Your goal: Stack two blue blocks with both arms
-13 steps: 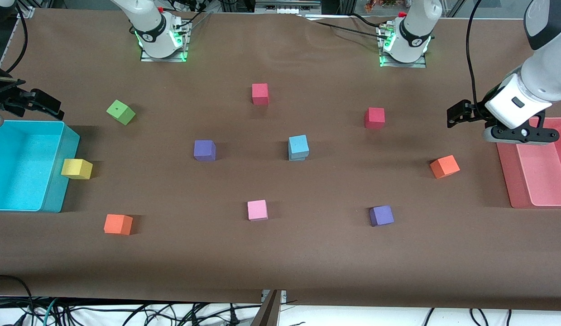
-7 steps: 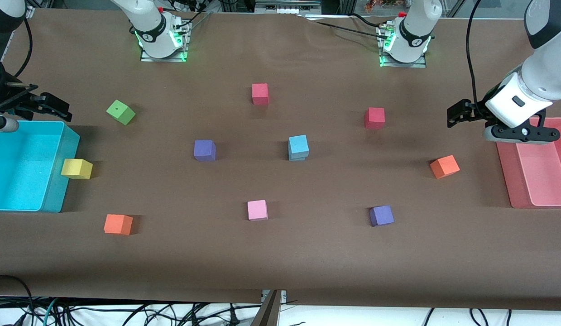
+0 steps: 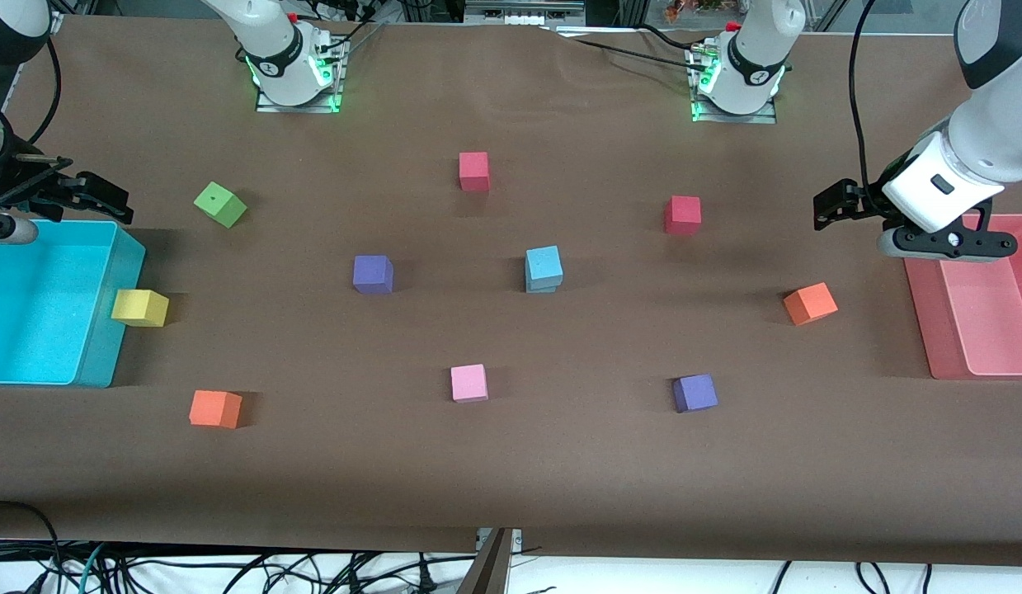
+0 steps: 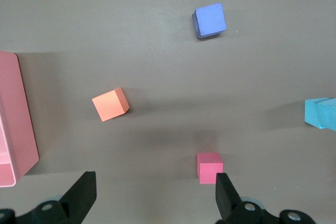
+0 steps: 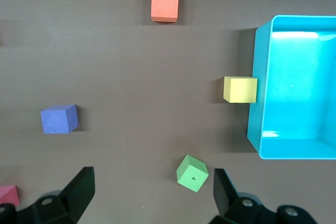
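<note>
The two blue blocks (image 3: 543, 266) stand stacked one on the other at the middle of the table; the upper cube sits slightly askew on the lower. The stack also shows at the edge of the left wrist view (image 4: 320, 114). My left gripper (image 3: 832, 206) is open and empty, in the air beside the pink tray, apart from the stack; it also shows in the left wrist view (image 4: 155, 192). My right gripper (image 3: 98, 198) is open and empty, in the air by the cyan bin's corner; it also shows in the right wrist view (image 5: 152, 190).
A cyan bin (image 3: 106, 330) lies at the right arm's end, a pink tray (image 3: 923, 313) at the left arm's end. Loose cubes lie around: purple (image 3: 372, 274), purple (image 3: 694, 393), red (image 3: 682, 214), red (image 3: 473, 171), pink (image 3: 468, 383), orange (image 3: 809, 303), orange (image 3: 215, 408), green (image 3: 219, 204), yellow (image 3: 139, 307).
My right gripper has shifted a little toward the table's middle beside the cyan bin. The left arm and the blue stack have not visibly moved.
</note>
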